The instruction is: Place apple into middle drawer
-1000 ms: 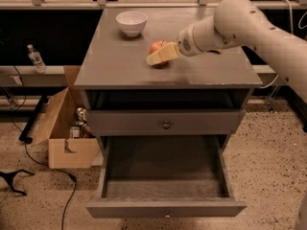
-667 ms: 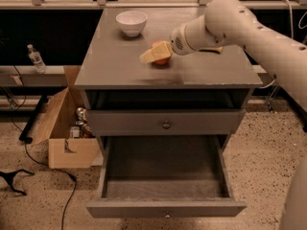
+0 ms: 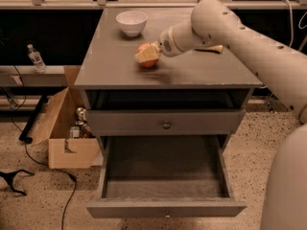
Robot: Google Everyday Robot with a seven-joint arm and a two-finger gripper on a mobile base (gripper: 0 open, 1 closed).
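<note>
The apple, red with yellowish patches, is left of centre on the grey cabinet top, just above or on its surface. My gripper reaches in from the right and is closing on the apple, with a pale finger across its top. The middle drawer stands pulled open at the cabinet's front, below the apple, and its inside is empty. The drawer above it, with a round knob, is closed.
A white bowl stands at the back left of the cabinet top. A flat tan object lies behind my arm. A cardboard box with clutter stands on the floor to the left, by a water bottle and cables.
My gripper has moved left across the cabinet top, and the apple has moved with it, from near the middle to left of centre. The drawers have not moved.
</note>
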